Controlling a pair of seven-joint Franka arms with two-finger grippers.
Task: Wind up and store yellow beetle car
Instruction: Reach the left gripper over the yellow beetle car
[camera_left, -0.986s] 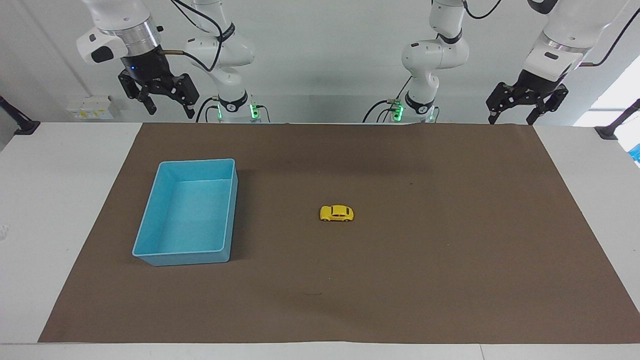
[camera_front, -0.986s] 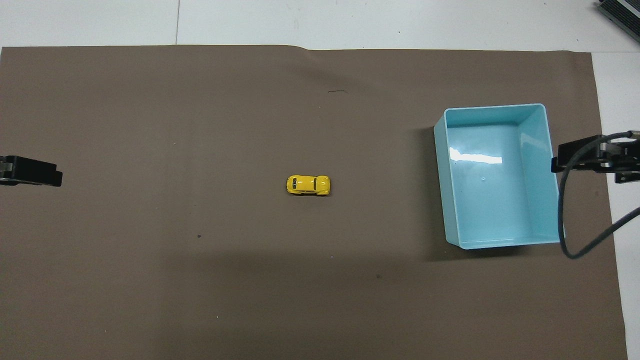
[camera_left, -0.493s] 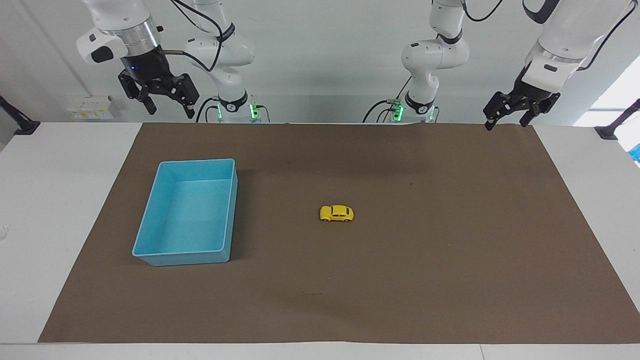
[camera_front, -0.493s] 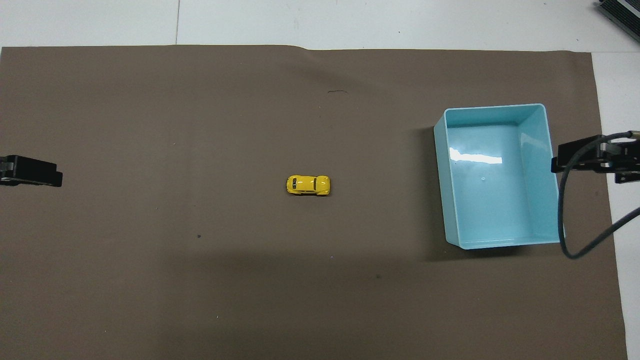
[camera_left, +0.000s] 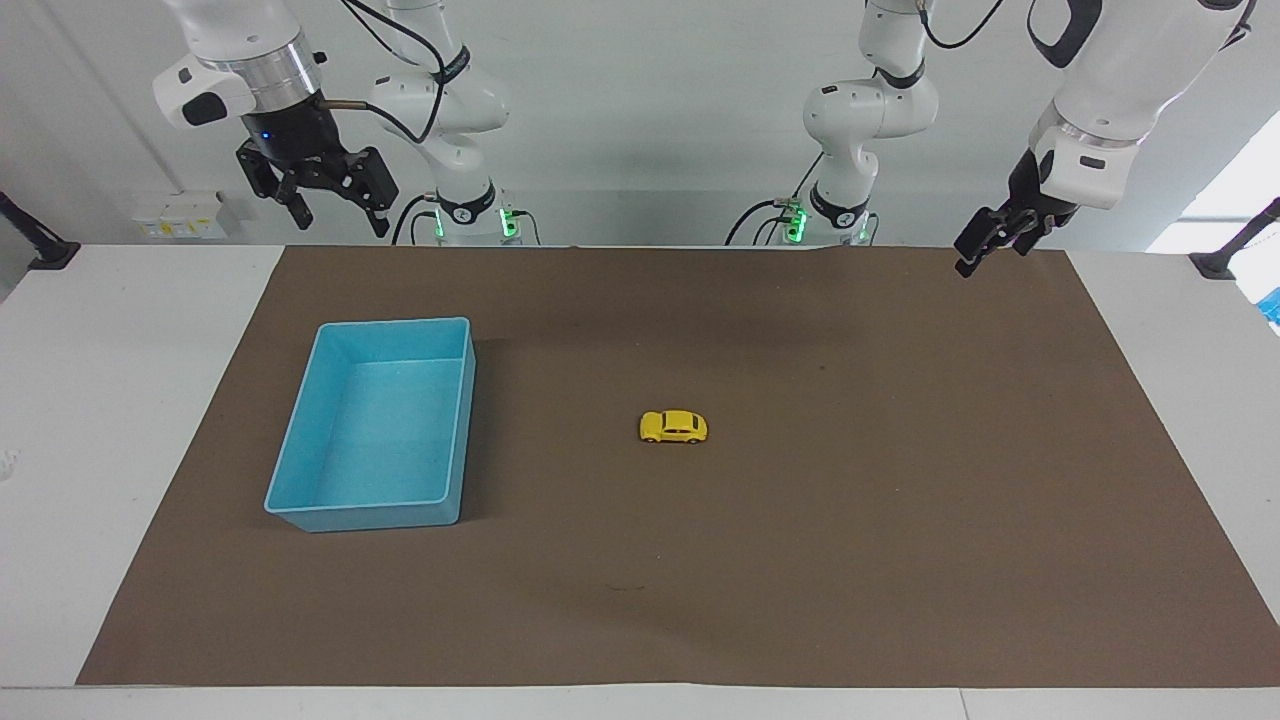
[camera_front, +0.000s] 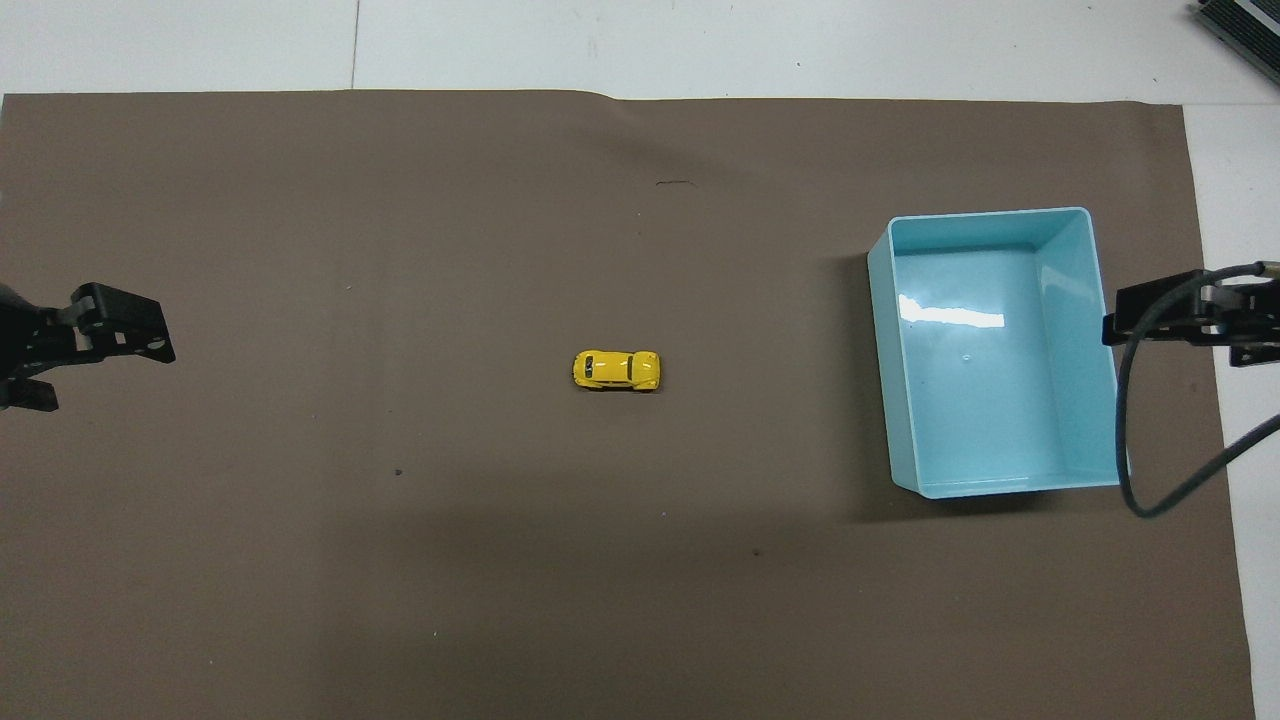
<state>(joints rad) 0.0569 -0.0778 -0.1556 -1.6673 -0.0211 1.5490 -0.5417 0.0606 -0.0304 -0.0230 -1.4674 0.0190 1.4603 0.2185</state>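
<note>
Right gripper (camera_left: 330, 205) hangs with fingers spread above the counter's robot-side edge. The light-blue plastic bin (camera_left: 300, 460) sits toward that end. The tiny yellow beetle car (camera_left: 673, 427) rests mid-counter on brown paper (camera_left: 900, 500). Left gripper (camera_left: 985, 245) hovers over the paper's side edge, fingers spread.

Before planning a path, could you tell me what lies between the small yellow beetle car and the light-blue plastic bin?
Only bare brown mat separates the yellow beetle car from the light-blue bin, clearest overhead.
</note>
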